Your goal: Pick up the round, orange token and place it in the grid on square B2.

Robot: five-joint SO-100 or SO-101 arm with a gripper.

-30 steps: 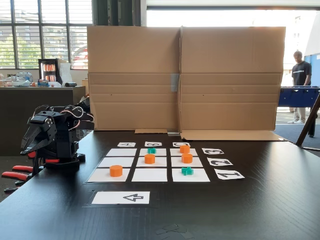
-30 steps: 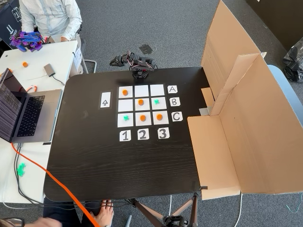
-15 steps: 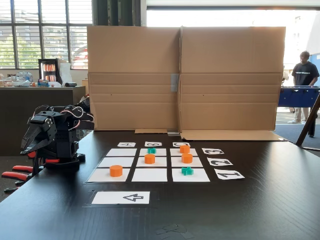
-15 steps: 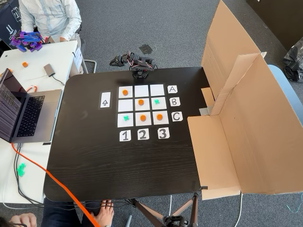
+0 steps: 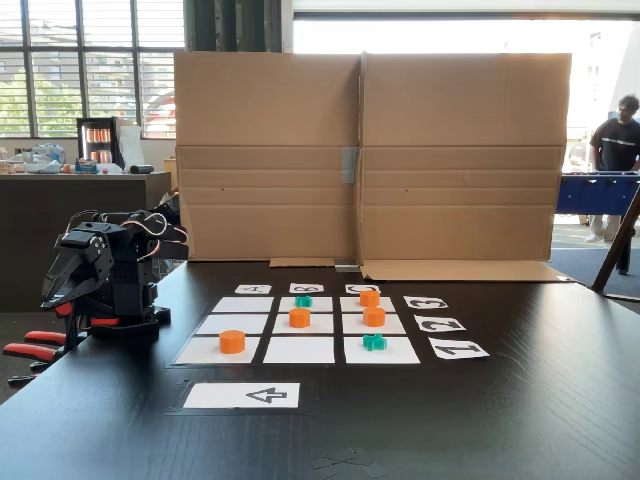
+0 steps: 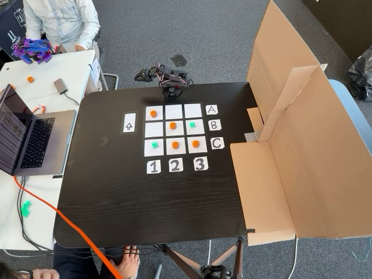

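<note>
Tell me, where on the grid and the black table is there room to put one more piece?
Free grid squares: A2, A3 and B1. The black table is bare below the number cards. Crowded: centre and bottom row hold orange tokens and teal crosses; the folded arm borders the top.

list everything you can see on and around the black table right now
round orange plastic tokens: four on the grid, at A1, B2, C2 and C3 in the overhead fixed view; one more on the white side desk
teal cross-shaped tokens: two on the grid, at B3 and C1; at least two on the side desk
white paper grid: one, three by three, table centre
letter and number label cards: six, white, beside two grid edges
white arrow card: one, left of the grid
brown cardboard screen: one, right table edge
open laptop: one, grey, side desk
seated person: one, top left
black robot arm: one, folded at the table edge; gripper state unclear
</note>
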